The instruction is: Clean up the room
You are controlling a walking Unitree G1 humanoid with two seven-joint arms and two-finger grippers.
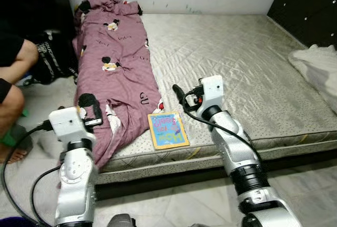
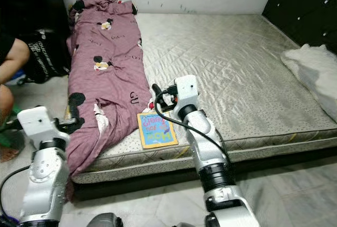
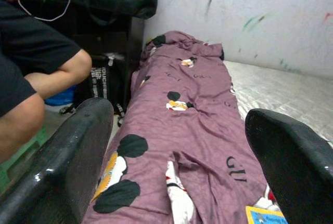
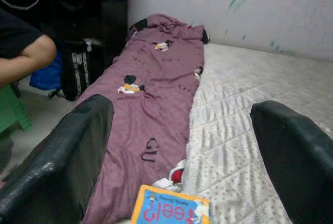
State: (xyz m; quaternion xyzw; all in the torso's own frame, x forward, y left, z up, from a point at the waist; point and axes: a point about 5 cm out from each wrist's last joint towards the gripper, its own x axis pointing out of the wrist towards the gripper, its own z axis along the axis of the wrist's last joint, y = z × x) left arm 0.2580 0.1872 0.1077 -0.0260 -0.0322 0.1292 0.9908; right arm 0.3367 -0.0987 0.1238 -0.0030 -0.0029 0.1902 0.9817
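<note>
Both grippers hang open over the bed (image 1: 247,74): the right gripper (image 1: 179,94) just beside a book (image 1: 168,130) lying at the near edge, at six o'clock from it; the left gripper (image 1: 90,108) above a purple blanket (image 1: 116,74), which trails off the edge. A grab there could drag the book off. A person (image 1: 16,74) sits at nine o'clock.

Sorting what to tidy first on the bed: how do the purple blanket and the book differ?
The purple blanket is soft and crumpled, running along the mattress's left side and draping over its front edge; the book is flat, rigid and lies wholly on the mattress near the front edge. The blanket is far larger. It carries cartoon prints; the book has a blue cover edged in yellow. Both rest on the mattress.
</note>
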